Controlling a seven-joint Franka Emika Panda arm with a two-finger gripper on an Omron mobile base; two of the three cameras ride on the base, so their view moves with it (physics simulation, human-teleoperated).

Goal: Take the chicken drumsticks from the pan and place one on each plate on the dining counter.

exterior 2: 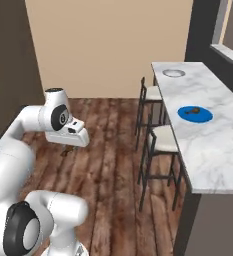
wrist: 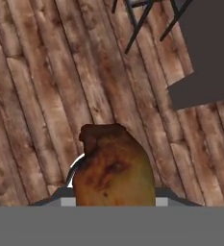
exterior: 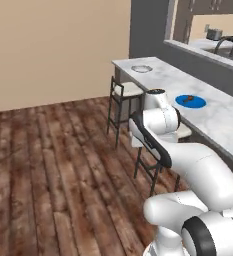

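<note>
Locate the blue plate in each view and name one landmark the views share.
Left base view: blue plate at right of centre, on the dining counter.
Right base view: it is at upper right.
Hand view: not in it.
Shared landmark: the grey plate at the counter's far end.

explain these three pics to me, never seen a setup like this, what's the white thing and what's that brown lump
The white thing is a robot arm on a base that drives around a rendered kitchen. Two pictures come from cameras on that base, behind the arm to its left and right, so they show the same room from two sides. The third comes from a camera on the hand, looking along its fingers down at the wood floor.

The brown lump is a chicken drumstick, held by the gripper over the floor.

On the marble counter lie two plates: a blue plate with a second drumstick already on it, and farther along a pale plate that looks empty. Stools stand beside the counter.
</note>
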